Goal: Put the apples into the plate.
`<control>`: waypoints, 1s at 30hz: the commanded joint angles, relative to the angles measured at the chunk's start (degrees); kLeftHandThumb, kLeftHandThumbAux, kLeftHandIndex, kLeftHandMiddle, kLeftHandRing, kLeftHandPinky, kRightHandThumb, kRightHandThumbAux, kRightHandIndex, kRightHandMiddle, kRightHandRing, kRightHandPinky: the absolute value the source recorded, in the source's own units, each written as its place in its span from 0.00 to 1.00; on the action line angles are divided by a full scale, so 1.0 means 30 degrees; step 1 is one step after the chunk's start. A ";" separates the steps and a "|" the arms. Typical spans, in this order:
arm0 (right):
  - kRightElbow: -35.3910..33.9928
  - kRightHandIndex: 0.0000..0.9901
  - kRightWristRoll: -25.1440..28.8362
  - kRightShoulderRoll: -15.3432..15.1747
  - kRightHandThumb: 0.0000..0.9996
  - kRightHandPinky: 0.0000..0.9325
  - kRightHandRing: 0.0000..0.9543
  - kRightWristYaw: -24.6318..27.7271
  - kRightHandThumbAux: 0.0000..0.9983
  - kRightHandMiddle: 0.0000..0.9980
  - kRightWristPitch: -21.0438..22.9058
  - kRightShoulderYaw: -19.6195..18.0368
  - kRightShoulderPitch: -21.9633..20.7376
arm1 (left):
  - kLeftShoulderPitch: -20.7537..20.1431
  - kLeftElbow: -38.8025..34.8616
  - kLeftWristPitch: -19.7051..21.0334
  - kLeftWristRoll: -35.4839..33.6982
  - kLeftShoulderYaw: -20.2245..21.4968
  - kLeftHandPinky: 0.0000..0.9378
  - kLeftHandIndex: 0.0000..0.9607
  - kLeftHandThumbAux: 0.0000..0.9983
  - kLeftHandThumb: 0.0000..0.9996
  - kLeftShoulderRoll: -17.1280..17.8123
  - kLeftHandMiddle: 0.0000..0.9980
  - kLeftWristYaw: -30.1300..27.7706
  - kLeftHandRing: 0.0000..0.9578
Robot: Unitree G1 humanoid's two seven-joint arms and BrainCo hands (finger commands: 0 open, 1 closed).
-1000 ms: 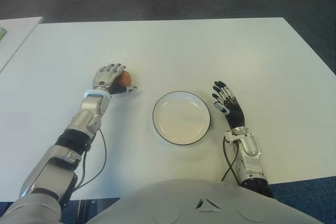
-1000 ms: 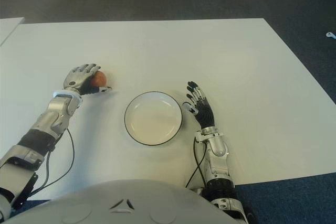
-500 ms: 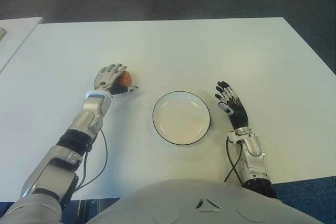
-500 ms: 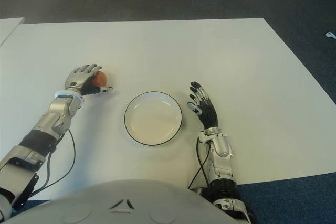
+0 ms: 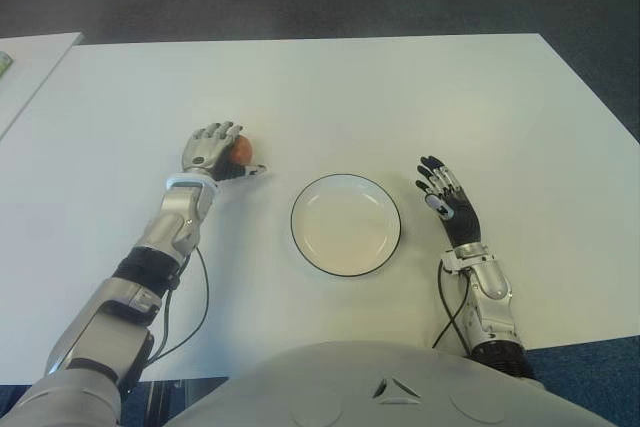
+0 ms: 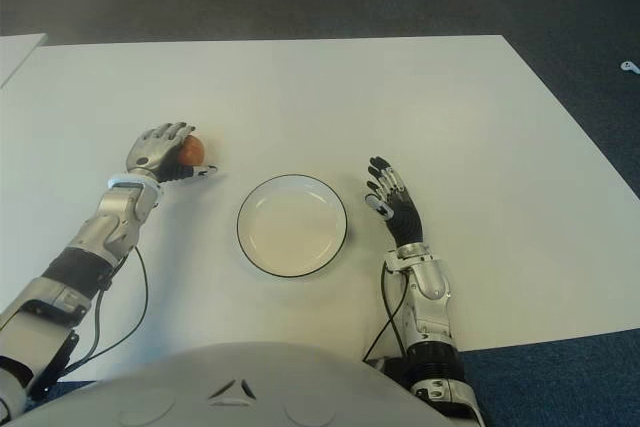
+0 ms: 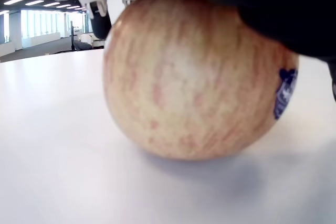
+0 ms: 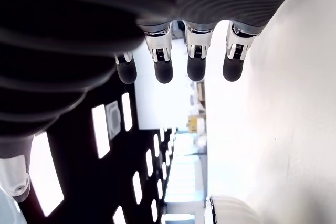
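One reddish-yellow apple (image 5: 241,150) sits on the white table (image 5: 400,87), left of the plate. My left hand (image 5: 213,151) covers it from the near-left side, fingers curled over its top and thumb stretched out beside it. In the left wrist view the apple (image 7: 199,77) fills the frame, resting on the table under my palm, a small blue sticker on its side. The white plate (image 5: 345,225) with a dark rim lies at the table's middle front with nothing in it. My right hand (image 5: 446,199) shows right of the plate, fingers (image 8: 195,61) straight and spread, holding nothing.
A second white table (image 5: 25,67) stands off to the far left, separated by a narrow gap. Dark carpet lies beyond the table's far edge. A cable trails from each forearm toward my body.
My right hand has drawn slightly to the right, away from the plate. The left hand has stayed over the apple, which has not moved.
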 commanded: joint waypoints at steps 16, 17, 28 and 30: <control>0.1459 0.00 0.1419 -0.1099 0.15 0.00 0.00 0.1806 0.53 0.00 0.2438 -0.1058 0.2763 | -0.0817 0.8068 -0.1676 -0.0106 -0.1710 0.03 0.00 0.35 0.34 -0.0876 0.00 0.2421 0.00; 0.1435 0.00 0.1411 -0.1157 0.15 0.00 0.00 0.1834 0.53 0.00 0.2470 -0.1077 0.2779 | -0.1276 0.9513 -0.2112 -0.0094 -0.1795 0.04 0.00 0.37 0.34 -0.1054 0.00 0.2926 0.00; 0.1269 0.00 0.1108 -0.1486 0.14 0.00 0.00 0.1712 0.55 0.01 0.1822 -0.1399 0.3115 | -0.1936 1.1688 -0.1304 0.1478 -0.3522 0.33 0.35 0.49 0.59 -0.1372 0.32 0.4648 0.29; 0.1339 0.00 0.1078 -0.1510 0.14 0.00 0.00 0.1716 0.55 0.02 0.1752 -0.1463 0.3058 | -0.2036 1.1978 -0.1198 0.1589 -0.3815 0.34 0.39 0.59 0.65 -0.1386 0.34 0.5131 0.31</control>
